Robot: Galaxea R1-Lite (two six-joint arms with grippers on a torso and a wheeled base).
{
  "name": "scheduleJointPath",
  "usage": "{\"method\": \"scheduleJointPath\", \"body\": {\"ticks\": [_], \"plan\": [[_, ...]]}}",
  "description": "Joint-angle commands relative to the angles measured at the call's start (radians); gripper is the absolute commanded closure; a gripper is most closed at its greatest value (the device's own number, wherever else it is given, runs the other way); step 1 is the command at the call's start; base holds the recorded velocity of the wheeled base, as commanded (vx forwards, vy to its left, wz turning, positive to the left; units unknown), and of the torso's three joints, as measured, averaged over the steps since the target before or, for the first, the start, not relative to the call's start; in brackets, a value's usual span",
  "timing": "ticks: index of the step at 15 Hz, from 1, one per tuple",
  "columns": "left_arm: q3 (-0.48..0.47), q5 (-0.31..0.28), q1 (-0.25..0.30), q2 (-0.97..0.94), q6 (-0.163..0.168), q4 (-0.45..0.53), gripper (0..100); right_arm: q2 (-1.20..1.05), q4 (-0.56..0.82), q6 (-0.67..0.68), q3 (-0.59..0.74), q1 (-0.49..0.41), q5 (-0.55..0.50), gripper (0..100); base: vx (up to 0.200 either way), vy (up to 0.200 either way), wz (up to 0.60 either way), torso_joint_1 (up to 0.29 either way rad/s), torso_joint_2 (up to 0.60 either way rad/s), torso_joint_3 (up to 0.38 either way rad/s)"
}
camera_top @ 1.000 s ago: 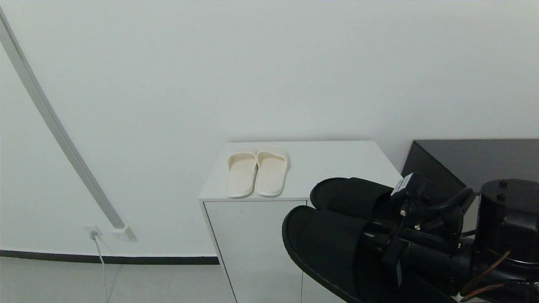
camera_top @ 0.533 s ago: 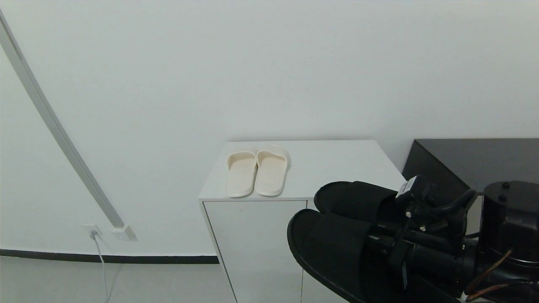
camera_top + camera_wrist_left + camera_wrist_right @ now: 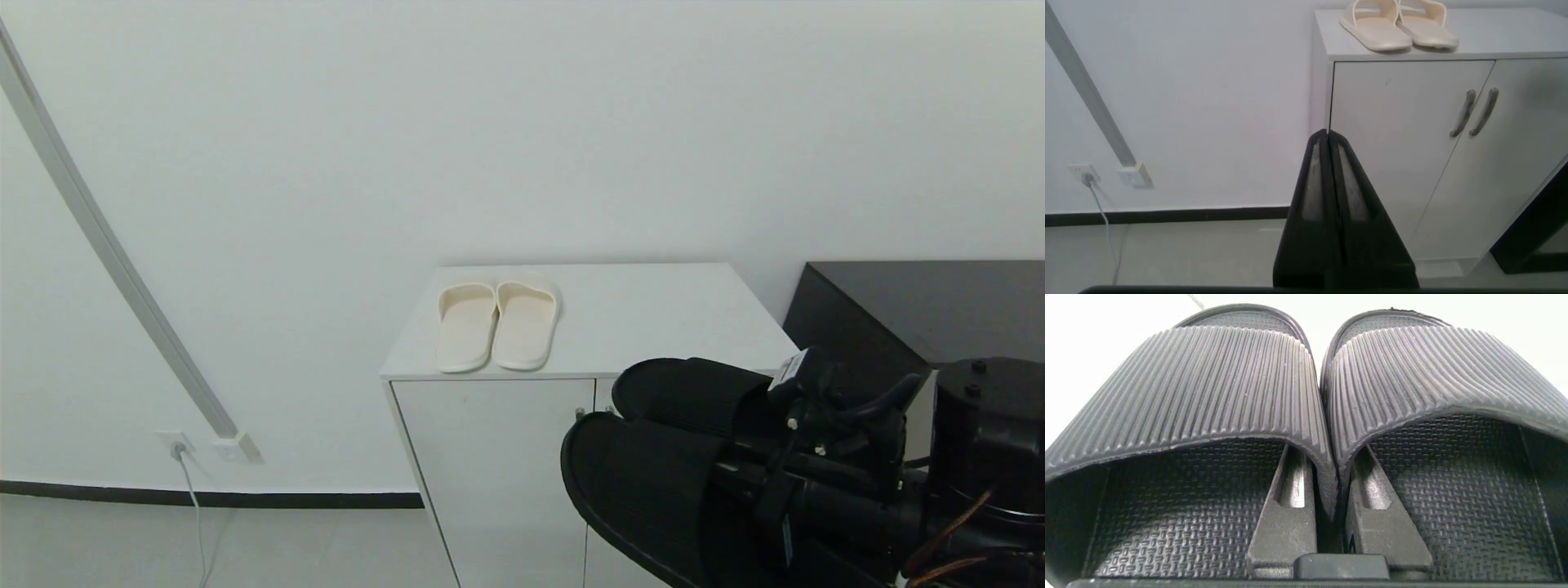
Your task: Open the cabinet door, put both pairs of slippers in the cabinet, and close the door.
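Observation:
A pair of cream slippers [image 3: 496,325] lies side by side on the left part of the white cabinet's top [image 3: 653,318]. Both cabinet doors [image 3: 1404,155] are shut, their two handles [image 3: 1476,112] close together at the middle. My right gripper [image 3: 1327,514] is shut on the pair of black slippers [image 3: 653,457], one finger [image 3: 1286,510] inside each slipper and the adjoining straps pinched between them. It holds them in the air in front of the cabinet's right door. My left gripper [image 3: 1329,204] is shut on nothing, low and in front of the cabinet's left side.
A black cabinet [image 3: 914,310] stands right of the white one. On the wall to the left run a slanted grey duct [image 3: 106,237] and a socket with a cable [image 3: 175,447]. Bare floor [image 3: 204,539] lies left of the cabinet.
The head camera has shifted a little, so the cabinet sits slightly higher in the picture. The right arm with the black slippers has sunk and drawn slightly to the right.

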Motion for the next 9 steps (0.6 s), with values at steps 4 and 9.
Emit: {"method": "scheduleJointPath", "body": {"ticks": [4, 9], "plan": [[-0.001, -0.002, 0.000, 0.002, 0.001, 0.003, 100, 0.004, 0.000, -0.003, 0.007, 0.002, -0.003, 100, 0.000, 0.000, 0.00, -0.185, 0.46, 0.258], [-0.001, -0.002, 0.000, 0.002, -0.001, 0.001, 0, 0.001, 0.000, -0.006, 0.010, 0.002, -0.004, 100, 0.000, 0.000, 0.00, -0.223, 0.55, 0.321]]}}
